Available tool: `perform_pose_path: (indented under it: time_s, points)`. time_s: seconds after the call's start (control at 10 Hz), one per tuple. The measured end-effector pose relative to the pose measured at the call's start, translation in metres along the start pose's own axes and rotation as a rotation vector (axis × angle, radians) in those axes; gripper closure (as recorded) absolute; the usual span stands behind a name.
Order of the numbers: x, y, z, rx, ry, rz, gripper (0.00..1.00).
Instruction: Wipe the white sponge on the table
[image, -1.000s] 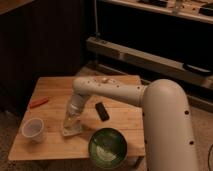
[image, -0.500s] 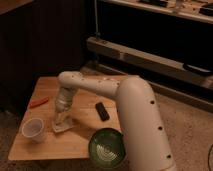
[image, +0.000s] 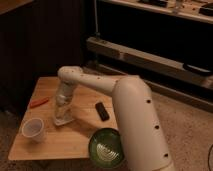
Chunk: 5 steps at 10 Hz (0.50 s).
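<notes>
Reaching down over the left half of the table, the arm ended with the gripper at the white sponge, near the middle of that half, closer to the left edge than to the right one. The gripper pointed down at a clear slant, with the pad at its tip. If its fingers were closed on the sponge or only pushing on it from above, I cannot tell.

A white plastic cup stood upright near the front left corner, just beside the sponge but not touching it. An orange tool lay close to the left edge, farther back. A black bar-shaped object lay near the middle of the table, to the right of the sponge and apart from it. A green bowl was at the front right corner, with part of it going over the front edge.

As I judge it, the task was in progress: the gripper was at the sponge. How much of the wood was already wiped could not be read from the surface, because no mark or wet trace was visible. Probably more strokes along the planks remained, and the cup stood close enough to be knocked by a stroke toward the front left corner.
</notes>
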Motion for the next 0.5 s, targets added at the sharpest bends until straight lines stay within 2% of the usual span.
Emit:
perform_pose_path:
  time_s: [0.1, 0.3, 0.5]
  points:
    - [0.006, -0.005, -0.007, 0.017, 0.001, 0.008, 1.00]
    - [0.036, -0.013, -0.024, 0.058, 0.000, 0.058, 1.00]
    - [0.054, -0.012, -0.028, 0.076, -0.002, 0.095, 1.00]
